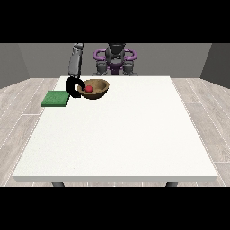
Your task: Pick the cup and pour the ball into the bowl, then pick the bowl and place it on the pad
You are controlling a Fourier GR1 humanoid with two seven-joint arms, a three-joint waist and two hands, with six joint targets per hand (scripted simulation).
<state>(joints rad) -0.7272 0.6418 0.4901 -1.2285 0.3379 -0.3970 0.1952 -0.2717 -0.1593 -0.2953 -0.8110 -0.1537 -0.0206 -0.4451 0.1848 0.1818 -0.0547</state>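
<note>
Grey walls and a pale plank floor surrounded the large white table, behind which the robot stood at the far edge. On inspection, a brown bowl sat over the far part of the table toward the view's left, tilted slightly, and whether its base rested on the surface could not be told. One red ball lay inside the bowl, against the side nearer the view's left. A black hand, the one at the view's left, was at the bowl's rim on that same side, its fingers curled over the rim and closed around it; the grey forearm rose from it up toward the robot. A green pad lay flat just beyond the hand, on the side away from the bowl, at the table's edge at the view's left, apart from the bowl. No cup was seen anywhere around the bowl. The hand belonging at the view's right was not visible. Table legs showed beneath the near edge.
</note>
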